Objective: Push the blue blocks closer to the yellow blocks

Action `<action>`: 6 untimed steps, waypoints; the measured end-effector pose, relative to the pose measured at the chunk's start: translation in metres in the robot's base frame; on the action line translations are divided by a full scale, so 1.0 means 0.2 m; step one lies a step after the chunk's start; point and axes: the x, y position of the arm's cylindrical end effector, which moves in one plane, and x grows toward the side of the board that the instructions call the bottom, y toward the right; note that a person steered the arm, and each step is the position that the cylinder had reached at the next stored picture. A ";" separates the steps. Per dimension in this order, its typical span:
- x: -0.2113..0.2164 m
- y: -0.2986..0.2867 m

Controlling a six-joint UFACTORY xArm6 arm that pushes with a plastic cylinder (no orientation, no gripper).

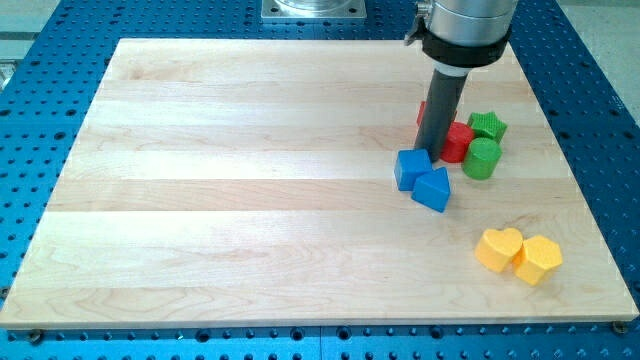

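Note:
Two blue blocks lie touching right of the board's middle: a blue cube (411,168) and a blue wedge-like block (433,189) just below and right of it. Two yellow blocks lie touching near the view's bottom right: a yellow heart (498,249) and a yellow hexagonal block (539,259). My tip (435,152) stands just above and right of the blue cube, at its upper right corner, between it and the red blocks. The yellow blocks lie below and right of the blue ones, a short gap apart.
A red block (459,140) sits right of the rod, and another red block (422,113) is partly hidden behind it. A green star (488,125) and a green cylinder (482,158) lie right of those. The wooden board (200,200) rests on a blue perforated table.

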 end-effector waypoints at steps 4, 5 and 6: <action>-0.03 -0.28; 0.02 -0.22; 0.13 -0.17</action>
